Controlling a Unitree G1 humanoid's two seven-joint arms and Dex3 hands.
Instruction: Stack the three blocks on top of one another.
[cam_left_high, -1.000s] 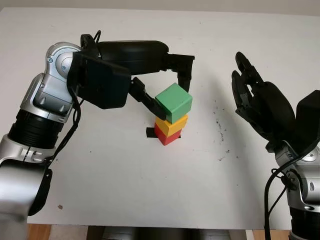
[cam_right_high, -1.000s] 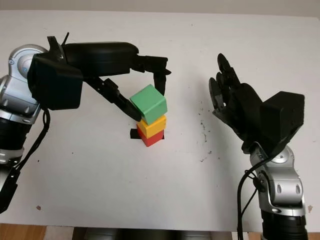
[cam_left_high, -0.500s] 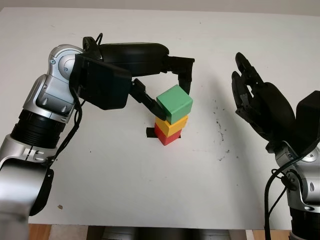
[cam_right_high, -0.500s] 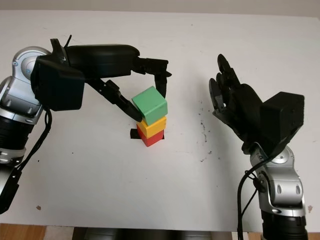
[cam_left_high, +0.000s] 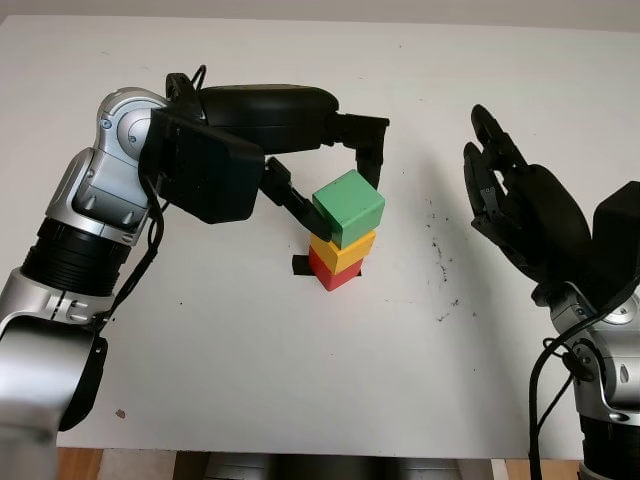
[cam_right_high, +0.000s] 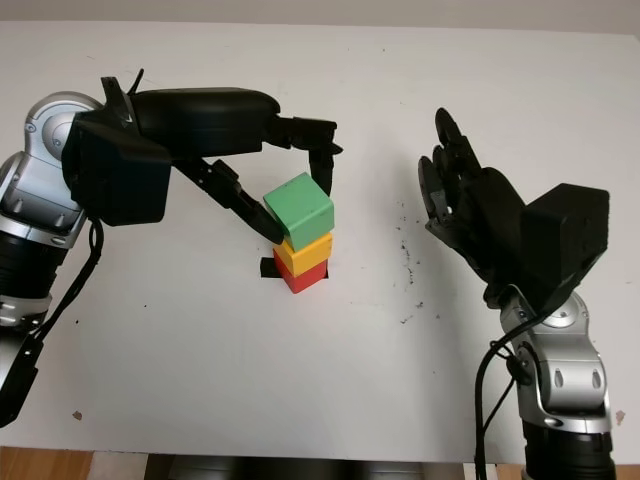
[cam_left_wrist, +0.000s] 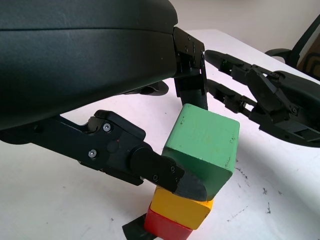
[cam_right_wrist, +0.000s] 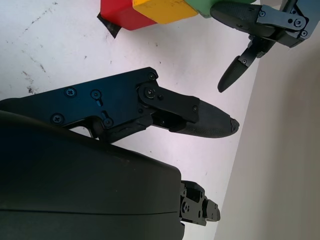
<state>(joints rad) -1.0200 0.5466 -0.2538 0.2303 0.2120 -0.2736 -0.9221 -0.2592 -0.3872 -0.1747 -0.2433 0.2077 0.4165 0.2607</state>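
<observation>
Green block (cam_left_high: 348, 206) gripped in the left hand (cam_left_high: 335, 190) sits level, seemingly touching the yellow block (cam_left_high: 343, 251); right hand (cam_left_high: 520, 215) open, well off.

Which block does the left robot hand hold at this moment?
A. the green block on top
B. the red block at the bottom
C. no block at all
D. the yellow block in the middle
A. The left robot hand has its fingers on two opposite sides of the green block, which sits flat on the yellow block, above the red block.
</observation>
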